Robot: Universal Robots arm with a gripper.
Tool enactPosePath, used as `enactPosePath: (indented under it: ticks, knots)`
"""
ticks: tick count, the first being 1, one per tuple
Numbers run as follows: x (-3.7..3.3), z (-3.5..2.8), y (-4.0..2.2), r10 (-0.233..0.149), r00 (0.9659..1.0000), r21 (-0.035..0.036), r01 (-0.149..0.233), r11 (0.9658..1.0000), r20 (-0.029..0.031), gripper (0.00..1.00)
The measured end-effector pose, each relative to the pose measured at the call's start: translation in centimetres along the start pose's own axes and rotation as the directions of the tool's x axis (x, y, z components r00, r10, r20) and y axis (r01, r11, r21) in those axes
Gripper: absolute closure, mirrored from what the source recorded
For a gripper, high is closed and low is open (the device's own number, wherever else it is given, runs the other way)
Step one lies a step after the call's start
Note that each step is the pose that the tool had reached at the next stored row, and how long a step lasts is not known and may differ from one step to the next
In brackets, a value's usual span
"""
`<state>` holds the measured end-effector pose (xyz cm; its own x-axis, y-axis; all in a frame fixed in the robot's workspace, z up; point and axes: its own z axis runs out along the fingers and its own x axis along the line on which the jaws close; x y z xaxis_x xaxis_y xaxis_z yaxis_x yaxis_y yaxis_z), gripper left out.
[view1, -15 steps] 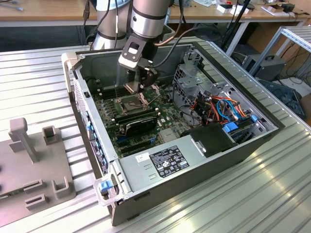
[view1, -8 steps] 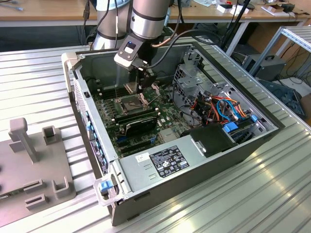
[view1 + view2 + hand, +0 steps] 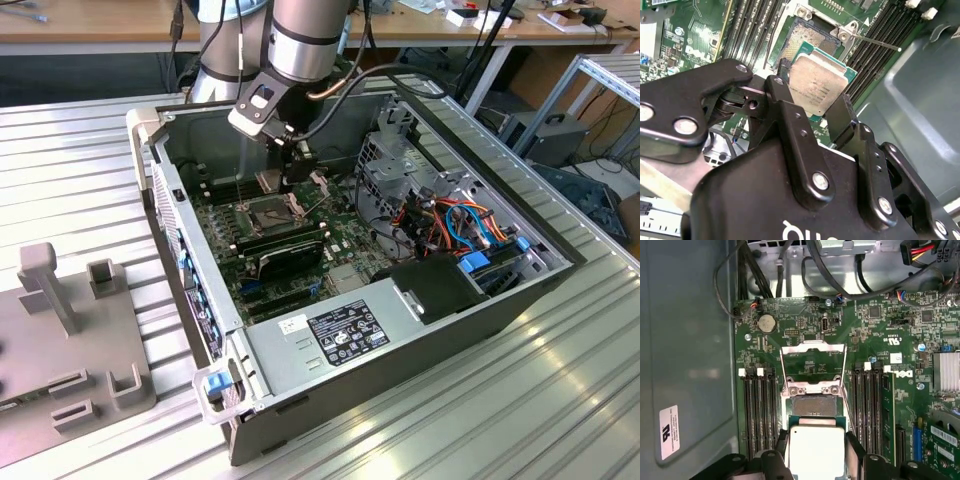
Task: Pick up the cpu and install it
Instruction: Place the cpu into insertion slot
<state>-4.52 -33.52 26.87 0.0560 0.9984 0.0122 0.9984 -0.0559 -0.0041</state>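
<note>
Fixture: grey block with posts and slots (image 3: 70,330); at the exterior view's left; on the ribbed metal table (image 3: 90,150).
Case: open computer case (image 3: 400,350); lies mid-table with its side off; green board (image 3: 345,245) flat inside; power unit (image 3: 340,330) against the near wall.
Arm: silver arm (image 3: 300,40); reaches down from the top edge into the case, over the far part of the board.
Claw: gripper (image 3: 298,170) (image 3: 812,97) (image 3: 817,450); low over the board beside the socket; jaws drawn in to the chip's width; in both wrist views the black fingers (image 3: 840,117) (image 3: 782,445) press on opposite edges of the cpu.
Cpu: cpu (image 3: 817,85) (image 3: 816,452); clamped between the fingertips; silvery face toward the wrist cameras, green rim showing; not seated; in both wrist views it overlaps one edge of the socket; its height above the socket cannot be told.
Socket: socket (image 3: 270,212) (image 3: 807,37) (image 3: 814,406); bare, contact field exposed; metal frame (image 3: 813,362) swung up off it; memory slots (image 3: 757,410) run along both its sides.
Cables: orange and blue wires (image 3: 460,225); bundled inside the case at the exterior view's right.
</note>
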Motion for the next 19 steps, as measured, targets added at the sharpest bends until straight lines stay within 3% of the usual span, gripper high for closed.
enactPosePath:
  ticks: [1, 5, 6, 12, 17, 19]
  knots:
    - [0.00, 0.03, -0.03, -0.001, 1.0000, -0.0042, 0.001, 1.0000, -0.0007, 0.46]
    - [-0.02, 0.19, -0.19, -0.014, 0.9999, -0.0367, 0.014, 0.9992, -0.0024, 0.46]
    - [-0.02, 0.24, -0.20, -0.020, 0.9998, -0.0389, 0.020, 0.9990, -0.0023, 0.46]
    - [-0.07, 0.79, -0.27, -0.083, 0.9965, -0.0392, 0.083, 0.9958, -0.0021, 0.46]
    - [-0.09, 1.89, -0.34, -0.091, 0.9958, -0.0388, 0.091, 0.9951, -0.0019, 0.46]
    - [-0.09, 2.05, -0.34, -0.091, 0.9958, -0.0388, 0.091, 0.9951, -0.0018, 0.46]
